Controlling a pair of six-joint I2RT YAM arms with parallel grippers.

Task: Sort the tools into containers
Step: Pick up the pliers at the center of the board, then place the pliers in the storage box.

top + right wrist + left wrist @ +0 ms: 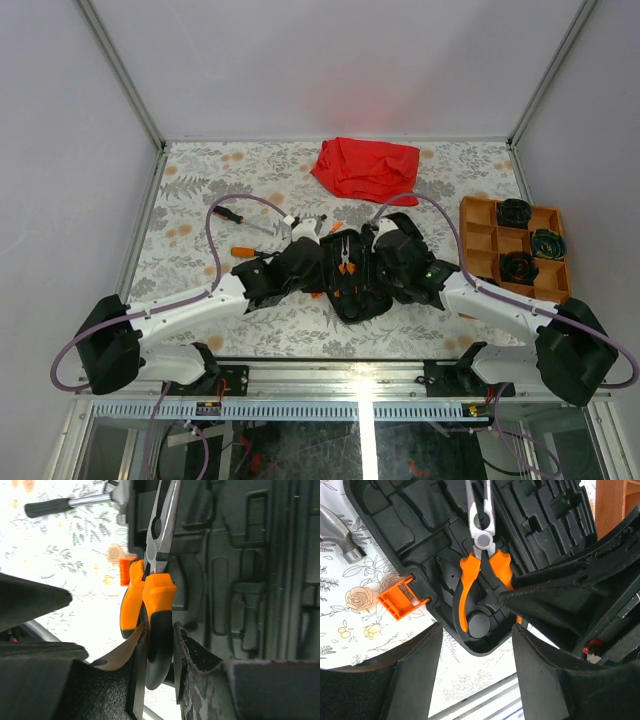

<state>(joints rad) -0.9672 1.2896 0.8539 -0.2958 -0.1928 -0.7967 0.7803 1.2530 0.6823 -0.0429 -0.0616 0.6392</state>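
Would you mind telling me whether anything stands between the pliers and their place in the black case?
Nothing visible does. The pliers already lie over a moulded recess of the open case, and no other tool shows in that recess. Only the grippers are at them, the right one shut on one handle and the left one open.

- Red cloth (pixel 366 168): I see it crumpled, lying beyond the left gripper (pixel 476 630) and the right gripper (pixel 159 630), well apart from both.
- Floral table cover (pixel 200 190): spread flat beneath both grippers, reaching out on every side.
- Three dark round items (pixel 516 212): well off to the right gripper's right. I cannot tell what they are.
- White enclosure walls (pixel 60 120): standing beyond and to either side of both grippers.
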